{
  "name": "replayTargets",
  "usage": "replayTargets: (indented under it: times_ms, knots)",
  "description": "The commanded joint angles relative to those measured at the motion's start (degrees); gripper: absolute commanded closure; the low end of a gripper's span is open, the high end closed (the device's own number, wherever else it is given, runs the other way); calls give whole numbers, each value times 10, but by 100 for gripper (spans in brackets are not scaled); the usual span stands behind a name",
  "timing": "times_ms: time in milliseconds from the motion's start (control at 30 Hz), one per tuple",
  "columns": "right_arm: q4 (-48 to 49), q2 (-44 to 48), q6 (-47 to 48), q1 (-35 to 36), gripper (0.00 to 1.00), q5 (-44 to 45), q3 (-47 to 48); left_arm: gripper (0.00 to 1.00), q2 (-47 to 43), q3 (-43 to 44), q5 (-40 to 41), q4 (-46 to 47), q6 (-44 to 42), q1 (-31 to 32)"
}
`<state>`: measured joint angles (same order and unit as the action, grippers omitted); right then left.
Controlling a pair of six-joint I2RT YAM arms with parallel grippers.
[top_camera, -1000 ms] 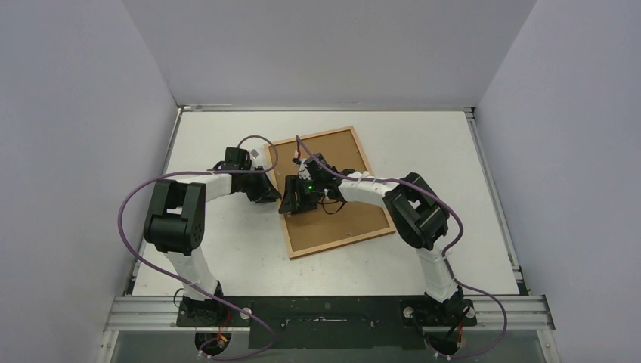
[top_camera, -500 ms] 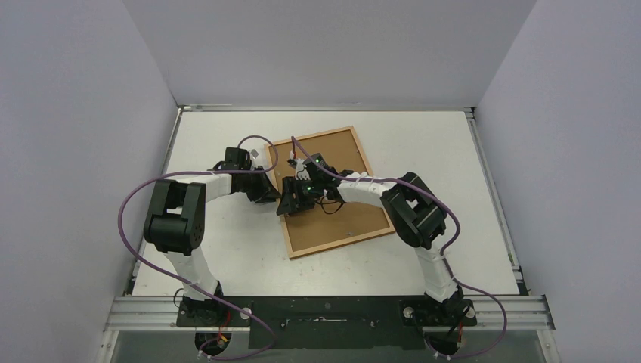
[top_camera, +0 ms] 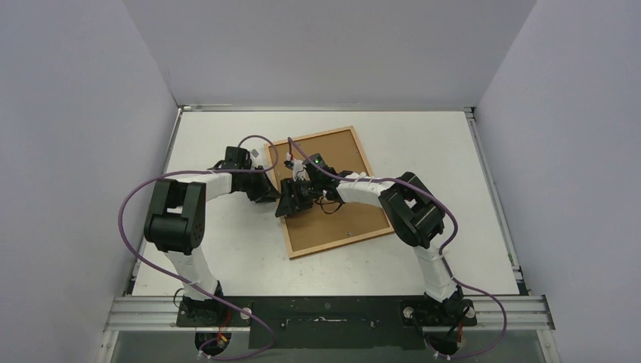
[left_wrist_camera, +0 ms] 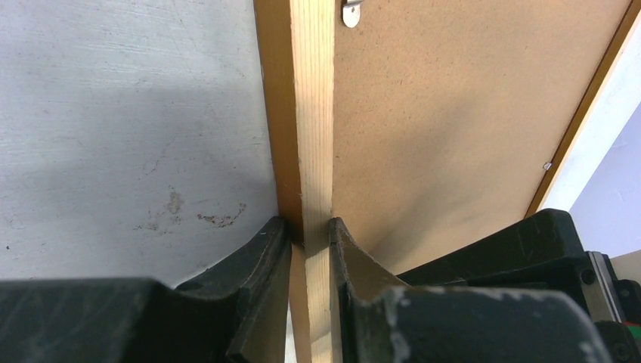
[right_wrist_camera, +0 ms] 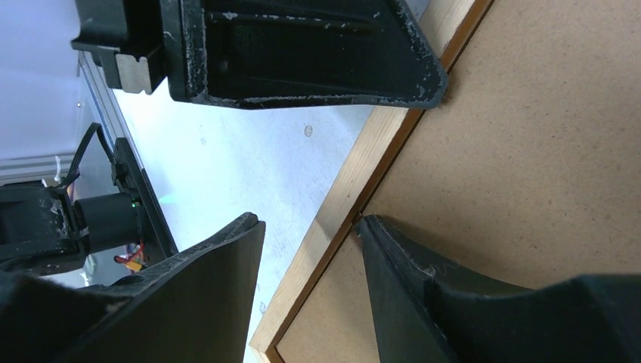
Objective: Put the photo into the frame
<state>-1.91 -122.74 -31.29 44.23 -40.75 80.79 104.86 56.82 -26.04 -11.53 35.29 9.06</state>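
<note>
The frame (top_camera: 340,243) lies back-up and askew on the white table, with a brown fibreboard backing panel (top_camera: 355,219) filling it. My left gripper (top_camera: 266,189) is at the frame's left rail. In the left wrist view it (left_wrist_camera: 306,227) is shut on that pale wooden rail (left_wrist_camera: 310,113), one jaw on each side. My right gripper (top_camera: 291,203) is just beside it and open. It (right_wrist_camera: 310,223) straddles the rail (right_wrist_camera: 355,181), with one fingertip (right_wrist_camera: 366,227) at the seam between rail and backing. The photo is hidden.
A small metal tab (left_wrist_camera: 350,11) sits on the backing near the rail. White table (top_camera: 219,249) surrounds the frame, with walls on three sides. The left gripper's body (right_wrist_camera: 302,53) hangs close above my right gripper's fingers.
The right gripper has shifted slightly left, toward the frame's left rail and the left gripper. The left arm and the frame have not moved.
</note>
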Motion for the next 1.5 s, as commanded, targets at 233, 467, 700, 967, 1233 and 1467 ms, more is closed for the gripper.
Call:
replayTargets:
  times_ms: [233, 467, 700, 967, 1233, 1467]
  knots:
    - [-89, -28, 84, 11, 48, -22, 9, 100, 36, 17, 11, -70, -32, 11]
    - [-39, 29, 33, -1, 45, 61, 13, 100, 21, 25, 5, -69, -26, 10]
    - [70, 130, -15, -41, 45, 123, -45, 73, -7, 35, -9, -47, 7, -3]
    - [55, 97, -39, -65, 56, 179, 3, 72, 0, 55, -24, -42, 14, -21]
    - [75, 6, -96, -62, 68, 198, 85, 72, 24, 84, -39, -58, 0, -37]
    - [106, -58, -136, -57, 68, 199, 123, 75, 54, 111, -35, -85, -24, -43]
